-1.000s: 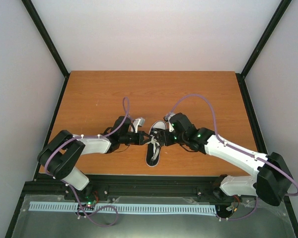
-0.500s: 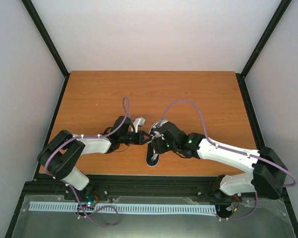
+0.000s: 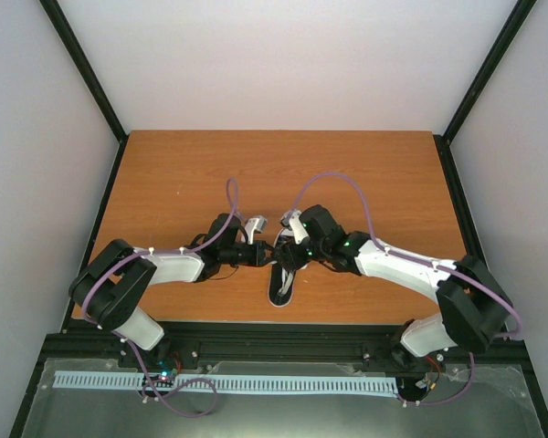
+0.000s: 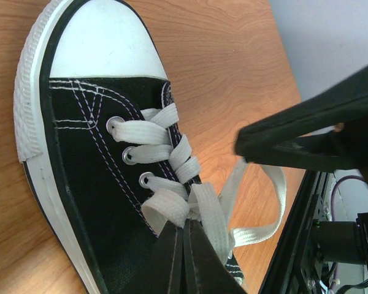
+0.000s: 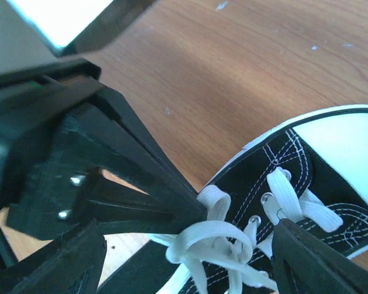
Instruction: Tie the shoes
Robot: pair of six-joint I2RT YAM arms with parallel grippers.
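Note:
The black sneaker (image 3: 281,287) with white toe cap and white laces lies on the table, heel toward the near edge. In the left wrist view the shoe (image 4: 92,159) fills much of the left half of the frame. My left gripper (image 4: 187,229) is shut on a white lace loop (image 4: 165,211) at the top of the lacing. A loose lace end (image 4: 264,226) trails over the wood. My right gripper (image 5: 187,263) is open, its fingers straddling the lace loops (image 5: 218,236) on the shoe (image 5: 319,171). Both grippers meet above the shoe: the left gripper (image 3: 268,254) and the right gripper (image 3: 285,253).
The wooden table (image 3: 183,173) is boxed in by white walls with black corner posts. A black frame rail (image 3: 274,333) runs along the near edge. Purple cables (image 3: 347,182) arch over both arms.
My right arm has swung left and brought its gripper over the shoe's laces, close to the left gripper. The left gripper has kept its place on the lace.

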